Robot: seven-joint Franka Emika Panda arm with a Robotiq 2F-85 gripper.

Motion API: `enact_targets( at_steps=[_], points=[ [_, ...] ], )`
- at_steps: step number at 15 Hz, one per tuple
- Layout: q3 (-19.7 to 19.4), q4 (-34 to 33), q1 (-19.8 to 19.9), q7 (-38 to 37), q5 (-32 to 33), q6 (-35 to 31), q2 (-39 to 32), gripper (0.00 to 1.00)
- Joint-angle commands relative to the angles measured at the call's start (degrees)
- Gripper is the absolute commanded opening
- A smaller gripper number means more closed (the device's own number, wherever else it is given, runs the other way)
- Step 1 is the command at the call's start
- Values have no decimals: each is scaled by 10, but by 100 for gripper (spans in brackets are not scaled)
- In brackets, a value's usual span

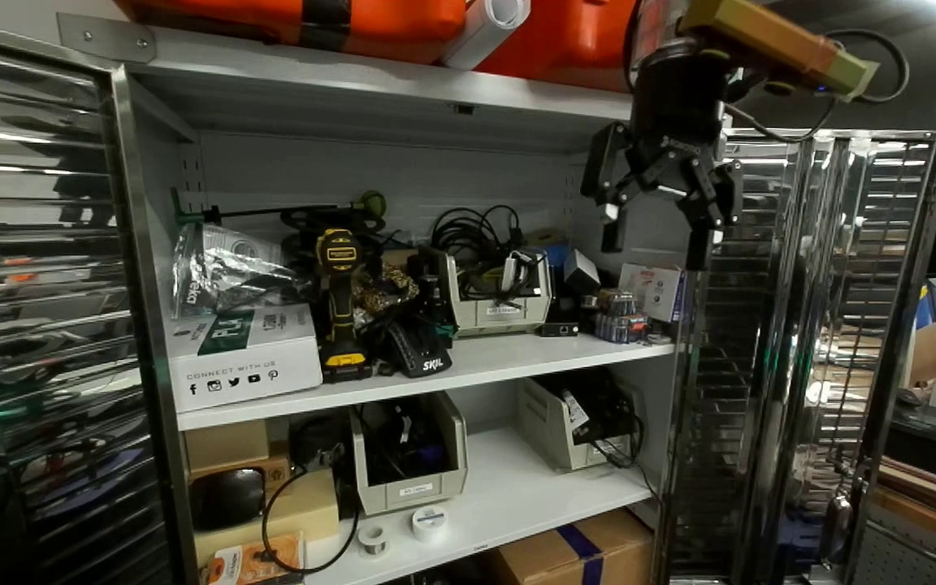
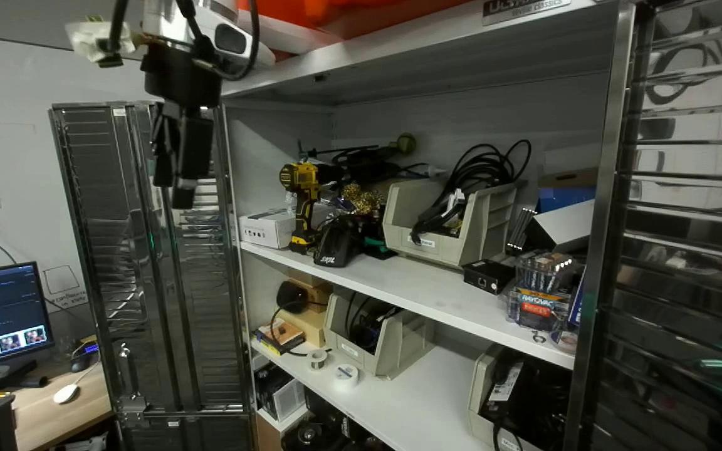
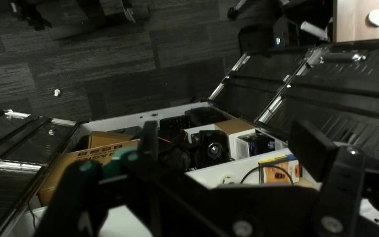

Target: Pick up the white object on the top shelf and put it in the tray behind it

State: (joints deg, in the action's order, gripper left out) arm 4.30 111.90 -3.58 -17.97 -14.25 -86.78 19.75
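Left of the grey plastic open-fronted bin [image 1: 476, 315] on the white top-shelf worktop [image 1: 517, 351], I see a white-and-green cardboard box [image 1: 247, 357]. Inside the bin, a small white object [image 1: 509, 275] sits among black cables [image 1: 460, 240]; right of the bin tilts a white box [image 1: 583, 269]. Which is the task's, I can't tell. In an exterior view, the black tool [image 1: 655, 234] hangs above and right of the bin, jaws wide apart.

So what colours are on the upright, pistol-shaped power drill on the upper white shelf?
Yellow and black; the power drill shows best in an exterior view.
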Motion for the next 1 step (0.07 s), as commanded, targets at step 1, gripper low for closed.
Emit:
enact_targets(
  at_steps=[1],
  points=[
    [6,4,7,5,-2,3,7,100]
  ],
)
